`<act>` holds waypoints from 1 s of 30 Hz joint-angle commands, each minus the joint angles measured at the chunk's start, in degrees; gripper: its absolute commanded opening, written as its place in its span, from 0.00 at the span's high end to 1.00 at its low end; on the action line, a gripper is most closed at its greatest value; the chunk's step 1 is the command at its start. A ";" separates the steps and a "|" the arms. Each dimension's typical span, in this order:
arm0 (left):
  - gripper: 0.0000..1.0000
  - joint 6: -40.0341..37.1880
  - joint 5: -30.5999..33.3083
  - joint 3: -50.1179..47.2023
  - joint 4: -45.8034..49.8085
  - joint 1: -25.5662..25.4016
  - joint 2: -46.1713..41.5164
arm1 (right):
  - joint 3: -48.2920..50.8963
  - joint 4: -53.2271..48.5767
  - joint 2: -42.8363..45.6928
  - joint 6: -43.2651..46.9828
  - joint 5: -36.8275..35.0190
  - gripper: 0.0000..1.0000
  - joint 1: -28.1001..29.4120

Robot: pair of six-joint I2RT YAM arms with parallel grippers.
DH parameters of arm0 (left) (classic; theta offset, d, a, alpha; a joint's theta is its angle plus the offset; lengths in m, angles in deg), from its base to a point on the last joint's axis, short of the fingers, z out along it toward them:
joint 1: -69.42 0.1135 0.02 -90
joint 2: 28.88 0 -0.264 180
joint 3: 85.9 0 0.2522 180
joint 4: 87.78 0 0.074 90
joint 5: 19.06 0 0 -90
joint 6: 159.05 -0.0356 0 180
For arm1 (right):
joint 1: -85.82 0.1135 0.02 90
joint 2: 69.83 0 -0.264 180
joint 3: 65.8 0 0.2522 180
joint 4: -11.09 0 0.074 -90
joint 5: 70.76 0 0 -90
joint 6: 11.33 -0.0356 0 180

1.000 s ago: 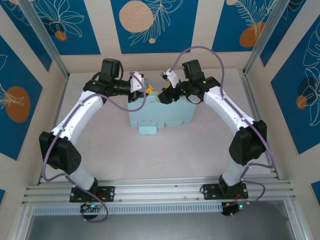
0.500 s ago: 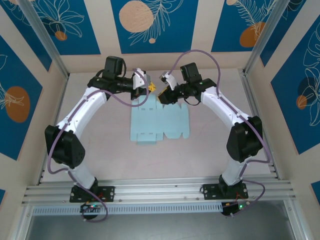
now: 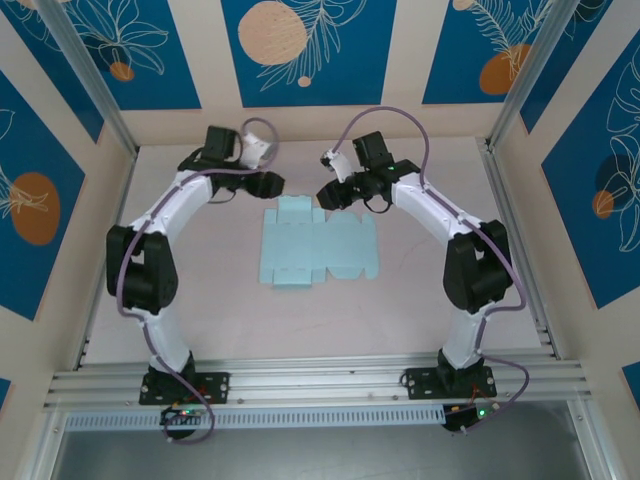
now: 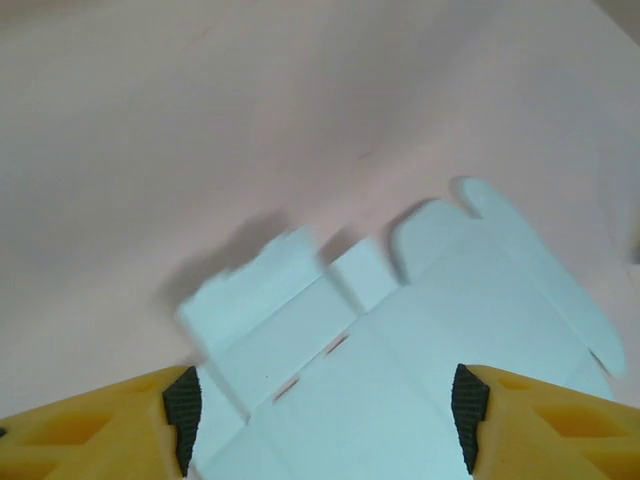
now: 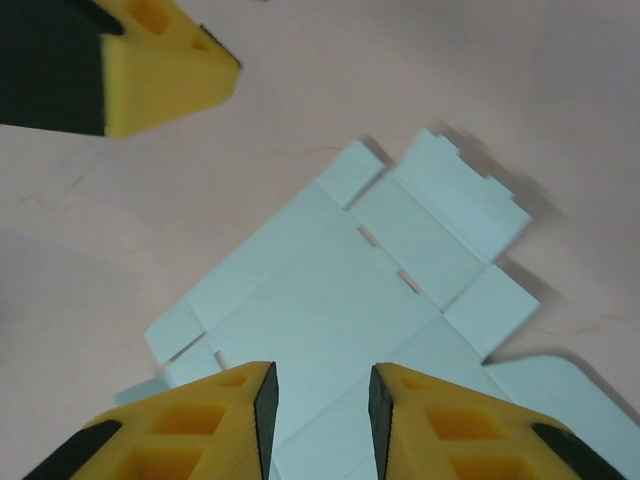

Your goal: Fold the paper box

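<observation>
The paper box [image 3: 318, 248] is a flat pale aqua die-cut sheet with flaps and slots, lying on the table's middle. Just beyond its far edge hover both grippers, apart from it. My left gripper [image 3: 272, 183] is at the far left corner of the sheet. In the left wrist view it [image 4: 320, 410] stands wide open, and the sheet [image 4: 420, 350] lies below with nothing between the pads. My right gripper [image 3: 330, 193] is at the far middle. Seen from its wrist, it [image 5: 320, 410] is open by a narrow gap above the sheet [image 5: 330, 290], holding nothing.
The pink tabletop [image 3: 220, 300] is walled in by panels with blue leaf prints [image 3: 300, 50]. An aluminium rail [image 3: 320, 380] runs along the near edge by the arm bases. A yellow finger of the left gripper [image 5: 150, 70] shows at the top left of the right wrist view.
The sheet, raised and bent up between both grippers a second ago, now lies flat on the table. Both grippers now hold nothing and have come down lower; the left one has opened wide.
</observation>
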 commanded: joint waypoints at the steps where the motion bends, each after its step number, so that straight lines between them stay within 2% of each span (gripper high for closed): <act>1: 0.21 21.92 -3.01 -10.64 -6.64 3.98 0.88 | -2.56 -2.65 -3.54 -8.24 -11.16 0.68 0.48; 3: 0.16 23.32 -1.25 -14.09 -8.39 3.98 -0.05 | -1.26 -3.10 -3.44 -12.11 -15.13 0.68 0.81; 7: 0.15 25.00 -0.35 -17.59 -9.17 3.88 0.26 | 3.65 -4.75 -1.32 -21.18 -23.02 0.66 1.33; 10: 0.16 28.35 -2.21 -21.28 -13.98 3.21 0.86 | 9.35 -5.00 0.86 -26.99 -25.94 0.63 1.66; 13: 0.15 28.87 -1.78 -22.98 -14.62 2.02 1.33 | 14.76 -5.17 3.27 -31.35 -27.97 0.59 2.97; 18: 0.15 28.12 0.08 -24.52 -12.82 0.79 0.70 | 21.11 -4.55 4.95 -36.39 -26.54 0.58 5.43; 22: 0.14 28.79 -0.52 -25.36 -13.41 -0.63 0.67 | 23.32 -1.30 2.21 -39.03 -23.51 0.58 5.94; 30: 0.14 36.61 -6.30 -27.69 -24.12 -2.44 0.92 | 22.76 2.35 -4.35 -40.73 -19.39 0.58 5.87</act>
